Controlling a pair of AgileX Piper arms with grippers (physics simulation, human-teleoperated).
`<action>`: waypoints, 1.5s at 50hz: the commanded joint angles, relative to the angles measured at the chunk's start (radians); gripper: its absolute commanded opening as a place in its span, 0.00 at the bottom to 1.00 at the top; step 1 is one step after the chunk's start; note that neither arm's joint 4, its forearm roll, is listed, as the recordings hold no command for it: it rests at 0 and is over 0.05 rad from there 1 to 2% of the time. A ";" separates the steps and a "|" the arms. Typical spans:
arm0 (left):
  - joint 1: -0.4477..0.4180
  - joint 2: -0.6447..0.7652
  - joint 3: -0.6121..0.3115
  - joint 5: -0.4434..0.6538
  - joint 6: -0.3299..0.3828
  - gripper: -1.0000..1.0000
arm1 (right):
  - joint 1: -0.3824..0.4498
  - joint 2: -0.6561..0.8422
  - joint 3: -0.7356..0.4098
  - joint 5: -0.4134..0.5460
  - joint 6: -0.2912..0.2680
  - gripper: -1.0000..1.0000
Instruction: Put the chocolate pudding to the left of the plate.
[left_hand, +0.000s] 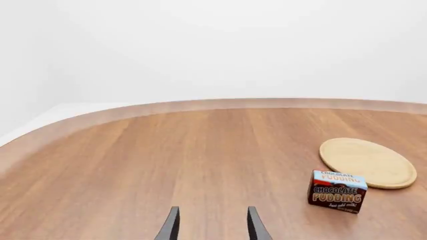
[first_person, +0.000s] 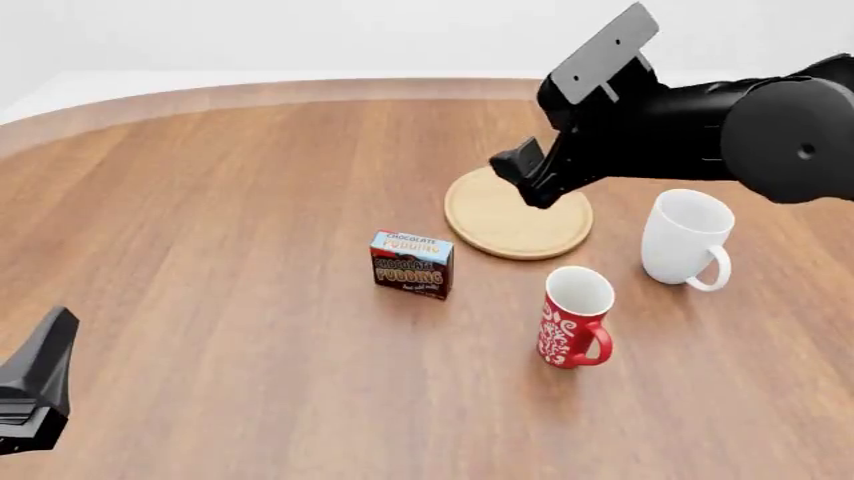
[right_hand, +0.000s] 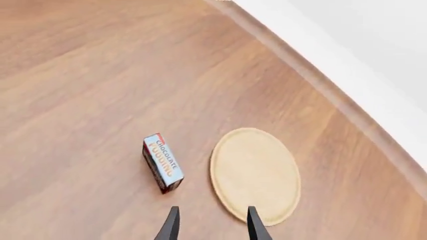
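Note:
The chocolate pudding (first_person: 411, 264) stands upright on the table, just off the front-left rim of the plate (first_person: 502, 232), with a small gap between them. My right gripper (first_person: 526, 178) hovers above the plate, open and empty. In the right wrist view its fingers (right_hand: 171, 225) are spread, with the pudding (right_hand: 163, 163) and the plate (right_hand: 255, 175) ahead. My left gripper (first_person: 44, 365) is at the near left corner, far from the pudding. In the left wrist view it (left_hand: 213, 227) is open and empty, with the pudding (left_hand: 337, 191) and the plate (left_hand: 367, 162) off to one side.
A white mug (first_person: 687, 238) stands right of the plate. A red patterned mug (first_person: 577, 317) stands in front of the plate, to the right of the pudding. The table's curved far edge (first_person: 267, 92) runs along the back.

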 joint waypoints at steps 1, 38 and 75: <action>0.000 0.000 0.000 0.000 0.000 1.00 | 0.053 0.070 -0.023 0.014 0.008 1.00; 0.000 0.000 0.000 0.000 0.000 1.00 | 0.091 0.284 -0.084 -0.064 0.051 1.00; 0.000 0.000 0.000 0.000 0.000 1.00 | 0.098 0.433 -0.102 -0.147 0.082 1.00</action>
